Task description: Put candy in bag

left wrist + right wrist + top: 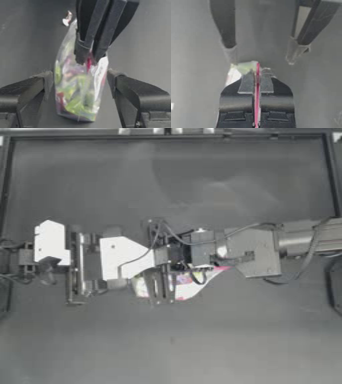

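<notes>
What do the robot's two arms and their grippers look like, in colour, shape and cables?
Both arms carry white, boxy housings near the wrist, with thin dark cables looping between the parts. The left gripper has two broad, dark, angular jaws. The right gripper has long, slim, dark fingers with paler grey pads at the tips.
</notes>
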